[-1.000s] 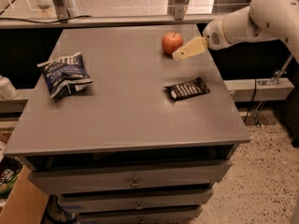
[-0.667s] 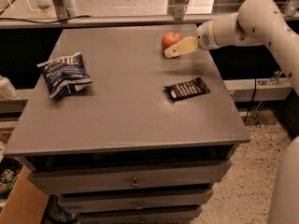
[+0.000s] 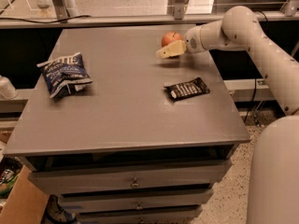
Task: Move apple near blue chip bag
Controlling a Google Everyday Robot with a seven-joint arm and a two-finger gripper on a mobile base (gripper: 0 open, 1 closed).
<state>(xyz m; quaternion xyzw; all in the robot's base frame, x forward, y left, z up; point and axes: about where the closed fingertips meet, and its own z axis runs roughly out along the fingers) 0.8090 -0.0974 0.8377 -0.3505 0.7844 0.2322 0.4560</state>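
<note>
The red-orange apple (image 3: 170, 37) sits on the grey table (image 3: 126, 120) near its far right edge. My gripper (image 3: 169, 50) reaches in from the right on a white arm, low over the table. Its pale yellow tip lies just in front of the apple and covers the apple's lower part. The dark blue chip bag (image 3: 65, 73) with white lettering lies on the left side of the table, far from the apple and the gripper.
A flat black packet (image 3: 187, 88) with white print lies on the table's right side, in front of the gripper. Drawers (image 3: 133, 183) sit under the tabletop. A rail and glass run behind the table. A cardboard box (image 3: 18, 204) stands at the lower left.
My gripper has moved left along the front of the apple, and the arm has swung further into view. The apple, the bag and the packet have stayed in place.
</note>
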